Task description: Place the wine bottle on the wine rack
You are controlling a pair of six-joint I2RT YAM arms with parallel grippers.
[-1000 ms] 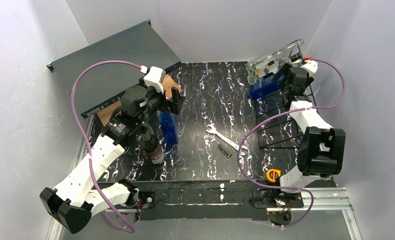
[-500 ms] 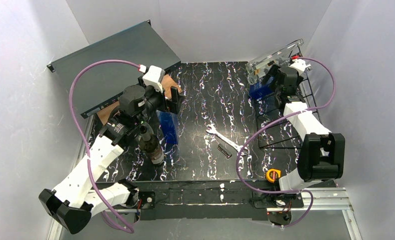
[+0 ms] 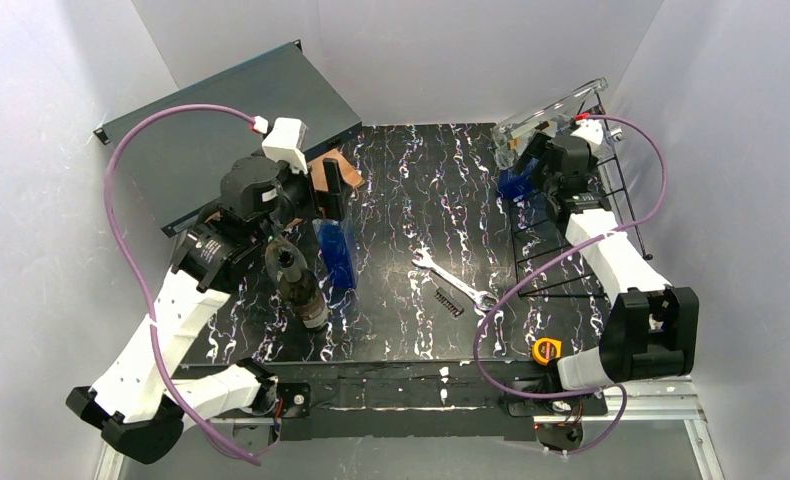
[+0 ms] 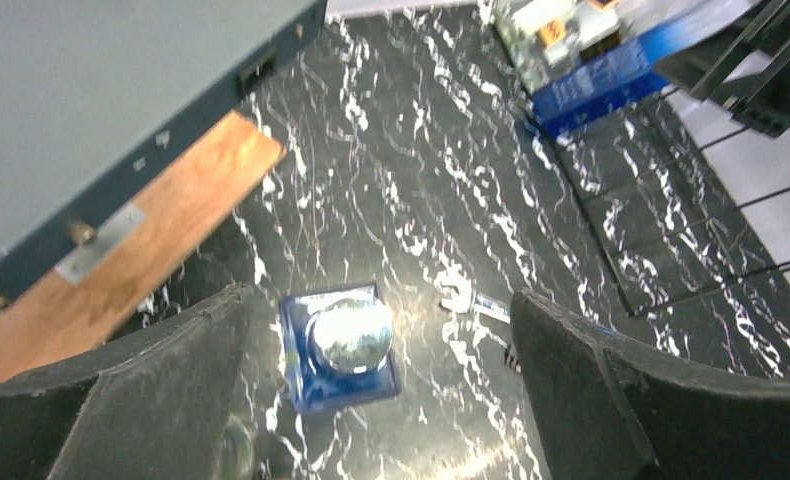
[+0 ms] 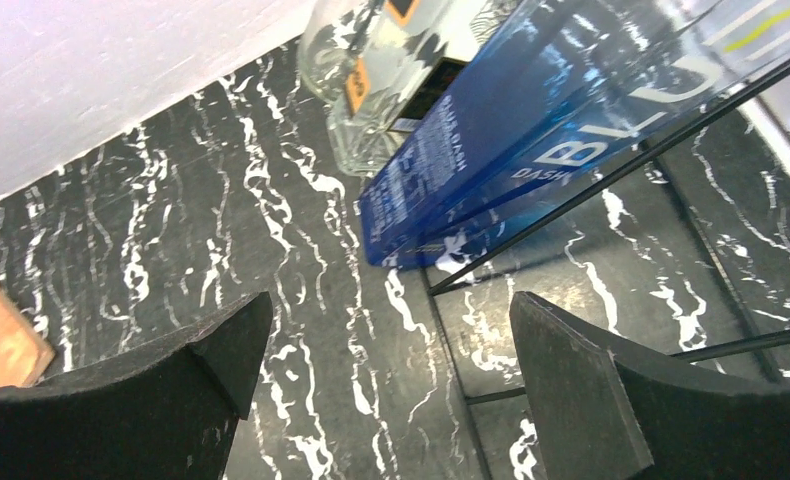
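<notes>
Black bench top point(image 3: 411, 190) veined in white, boxed in by pale walls point(image 3: 471, 50) on three sides, with an aluminium rail point(image 3: 651, 395) along the near edge. Toward the near left corner, upright and untouched: the dark wine bottle point(image 3: 306, 295), just beside a square blue bottle point(image 3: 338, 255) with a silver cap. Above that pair, the left gripper point(image 4: 381, 300), fingers spread wide and holding nothing, the silver cap framed between them in the wrist view. Along the right edge, the black wire wine rack point(image 5: 611, 175); at its far end, a blue container point(image 5: 531, 150) lettered BLU and a clear glass bottle point(image 5: 371, 80). Close to that far right corner, the right gripper point(image 5: 391, 300), fingers likewise apart and empty. At mid-bench, a silver wrench point(image 3: 451, 278) and a small black toothed piece point(image 3: 449, 302); by the near right corner, a yellow tape measure point(image 3: 546, 350). Propped at a slant in the far left corner, a dark grey flat case point(image 3: 221, 120), with a copper-brown board point(image 3: 336, 172) at its lower edge.
</notes>
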